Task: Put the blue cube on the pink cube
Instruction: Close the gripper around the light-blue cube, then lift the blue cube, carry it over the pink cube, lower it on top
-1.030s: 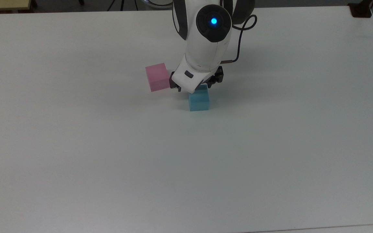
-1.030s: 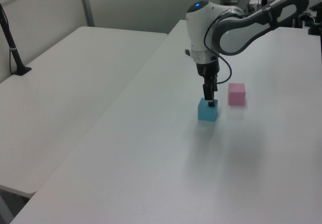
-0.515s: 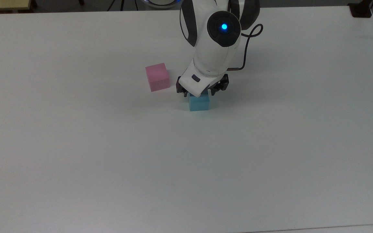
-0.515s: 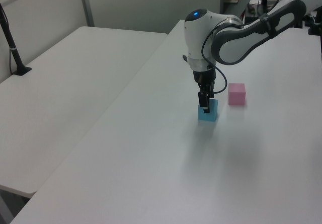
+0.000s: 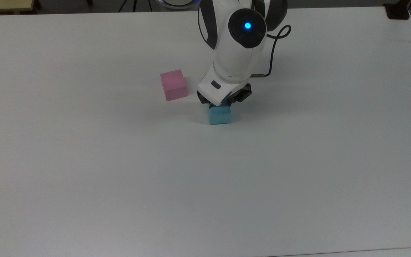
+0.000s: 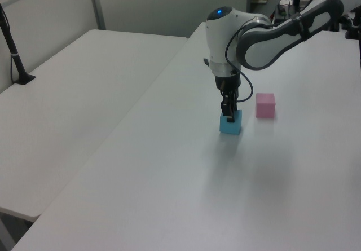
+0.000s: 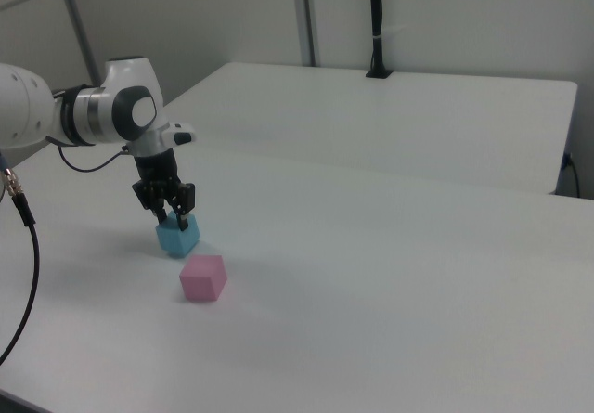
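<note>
Gripper [image 7: 174,218] down over blue cube [image 7: 177,237] — fingers astride it, grip closed — pink cube [image 7: 203,277] near, apart, on table [image 5: 120,171].

Legible text, labels, brands, numbers, signs: none were found. All surfaces recorded in the three views were unmarked.

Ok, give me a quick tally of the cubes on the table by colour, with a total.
Blue cube: 1, under the tool
Pink cube: 1, standing apart on the table
Total: 2 cubes
</note>
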You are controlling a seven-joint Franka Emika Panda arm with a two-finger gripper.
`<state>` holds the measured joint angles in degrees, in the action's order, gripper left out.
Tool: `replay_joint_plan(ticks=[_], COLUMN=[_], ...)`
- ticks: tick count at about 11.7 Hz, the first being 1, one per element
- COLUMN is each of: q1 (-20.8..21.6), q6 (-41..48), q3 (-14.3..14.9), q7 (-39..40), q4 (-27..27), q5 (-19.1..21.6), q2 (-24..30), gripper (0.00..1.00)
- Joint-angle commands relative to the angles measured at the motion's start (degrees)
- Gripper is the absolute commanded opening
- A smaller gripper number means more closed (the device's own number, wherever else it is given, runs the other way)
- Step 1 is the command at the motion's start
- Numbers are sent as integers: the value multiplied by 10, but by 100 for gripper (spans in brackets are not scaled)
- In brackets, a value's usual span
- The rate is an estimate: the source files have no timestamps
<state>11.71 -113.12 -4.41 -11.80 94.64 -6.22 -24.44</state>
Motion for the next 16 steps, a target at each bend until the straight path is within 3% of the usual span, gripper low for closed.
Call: replay_joint_plan(ticks=[1,3,6,9,16], q1=[-1,-12,-49,-83,-95], q6=[25,60,137,139,58], q3=[3,4,3,4,4], q7=[-8,-2,126,222,219], q4=[8,9,32,94,164], q5=[-9,-11,-10,-12,-42], q2=[51,82,154,195,191], gripper=[47,47,48,56,57])
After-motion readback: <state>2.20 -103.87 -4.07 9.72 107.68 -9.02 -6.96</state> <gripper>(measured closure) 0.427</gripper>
